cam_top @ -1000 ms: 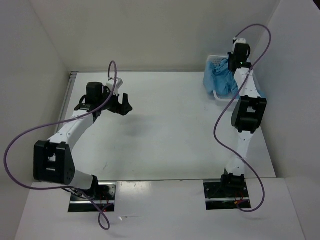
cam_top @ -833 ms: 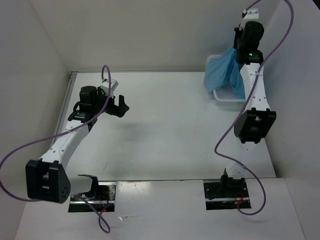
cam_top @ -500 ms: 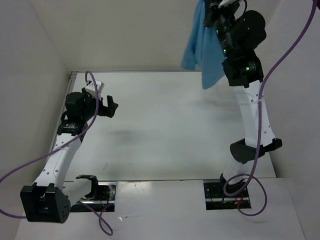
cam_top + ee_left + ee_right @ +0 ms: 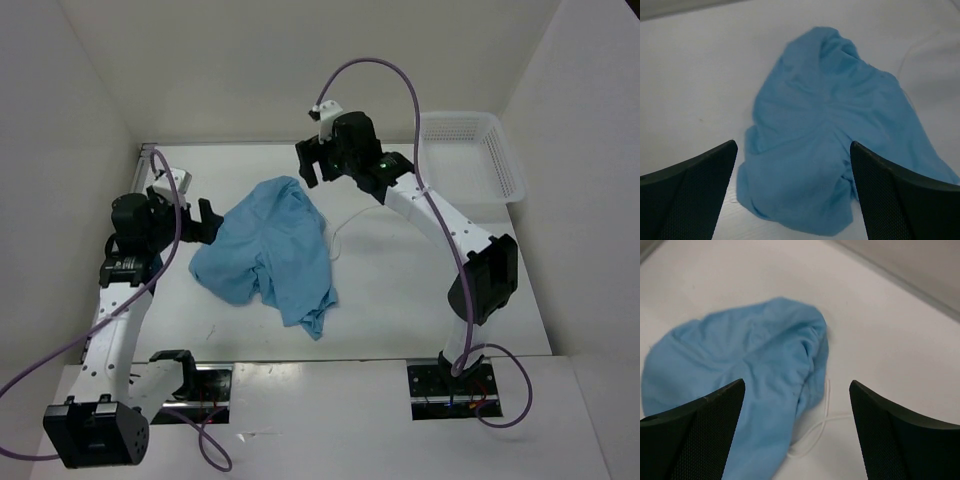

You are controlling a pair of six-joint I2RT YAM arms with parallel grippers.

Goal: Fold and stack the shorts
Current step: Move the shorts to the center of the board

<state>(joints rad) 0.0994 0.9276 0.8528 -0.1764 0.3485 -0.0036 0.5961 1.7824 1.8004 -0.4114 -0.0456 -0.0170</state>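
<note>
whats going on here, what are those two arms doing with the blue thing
Two robot arms are working on a pair of light blue shorts, which lie crumpled and unfolded on the white table. Neither arm holds them: the right gripper hovers open over their far edge, and the left gripper is open at their left side. A thin white drawstring trails out beside them. A white basket sits at the far right corner. No fold is made yet.
</note>
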